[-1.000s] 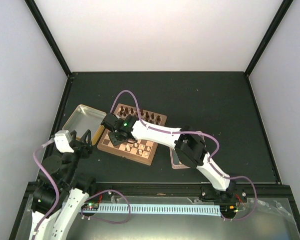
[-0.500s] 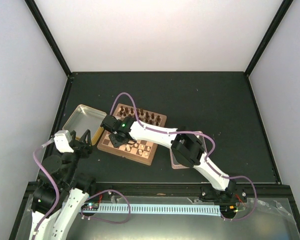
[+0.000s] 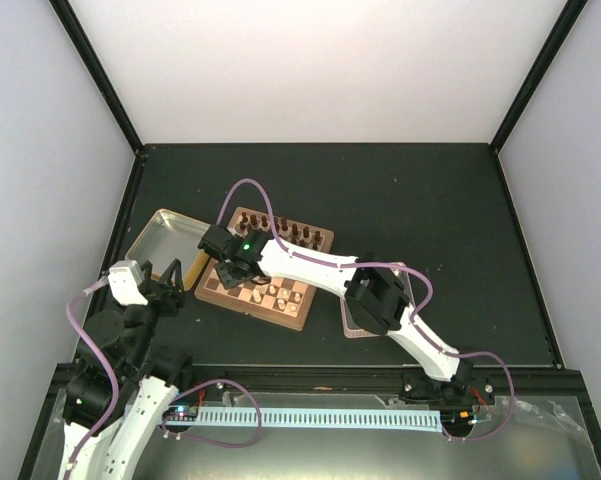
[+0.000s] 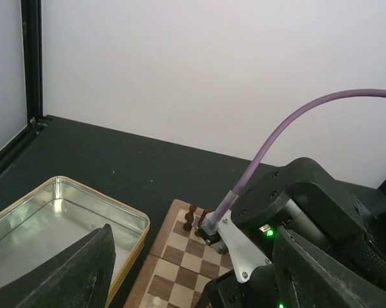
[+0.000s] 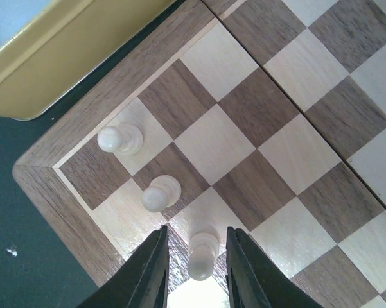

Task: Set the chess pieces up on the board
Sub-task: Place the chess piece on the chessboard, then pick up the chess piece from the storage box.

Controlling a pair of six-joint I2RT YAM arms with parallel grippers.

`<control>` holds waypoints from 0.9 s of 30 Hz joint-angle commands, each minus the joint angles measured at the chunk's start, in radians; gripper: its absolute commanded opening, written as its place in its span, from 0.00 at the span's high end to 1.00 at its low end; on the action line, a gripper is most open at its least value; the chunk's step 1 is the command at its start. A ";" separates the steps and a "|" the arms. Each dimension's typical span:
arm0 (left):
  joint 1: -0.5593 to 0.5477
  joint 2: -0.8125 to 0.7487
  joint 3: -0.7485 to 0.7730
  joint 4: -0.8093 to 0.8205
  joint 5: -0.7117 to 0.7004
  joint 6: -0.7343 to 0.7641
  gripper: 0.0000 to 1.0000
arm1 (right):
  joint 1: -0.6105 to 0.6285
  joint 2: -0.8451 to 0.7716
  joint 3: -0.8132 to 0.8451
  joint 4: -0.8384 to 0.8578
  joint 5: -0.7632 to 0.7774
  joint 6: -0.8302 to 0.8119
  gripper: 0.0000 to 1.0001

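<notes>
The chess pieces (image 5: 159, 192) in the right wrist view are three pale pawns. They stand upright in a row by one corner of the board (image 5: 289, 147), one square in from its tan border, with bare squares stretching inward. The right gripper (image 5: 198, 253) straddles the end pawn, its fingers (image 5: 151, 276) released and a slim gap either side. The yellow-rimmed tin (image 5: 38, 64) lies just beyond that corner, where the left gripper (image 4: 193, 256) hangs spread wide and empty, and dark chessmen (image 4: 189, 218) line the far rank.

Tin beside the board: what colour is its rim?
The tin has a yellow-gold rim; clearest in the left wrist view.
</notes>
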 commanded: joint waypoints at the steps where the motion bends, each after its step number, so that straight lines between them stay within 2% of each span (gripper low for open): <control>1: 0.004 -0.004 0.008 -0.007 -0.017 -0.007 0.31 | -0.006 -0.086 -0.036 0.015 0.031 0.024 0.74; 7: 0.003 -0.005 0.009 -0.006 -0.016 -0.005 0.31 | -0.037 -0.314 -0.268 0.143 0.073 0.081 0.72; 12: 0.004 0.003 0.008 0.001 -0.002 0.000 0.31 | -0.083 -0.548 -0.524 0.202 0.147 0.133 0.71; 20: 0.003 0.049 0.006 0.029 0.061 0.012 0.30 | -0.189 -0.916 -0.984 0.144 0.214 0.212 0.71; 27: 0.003 0.115 -0.015 0.103 0.173 -0.047 0.28 | -0.290 -1.084 -1.269 0.149 0.170 0.263 0.70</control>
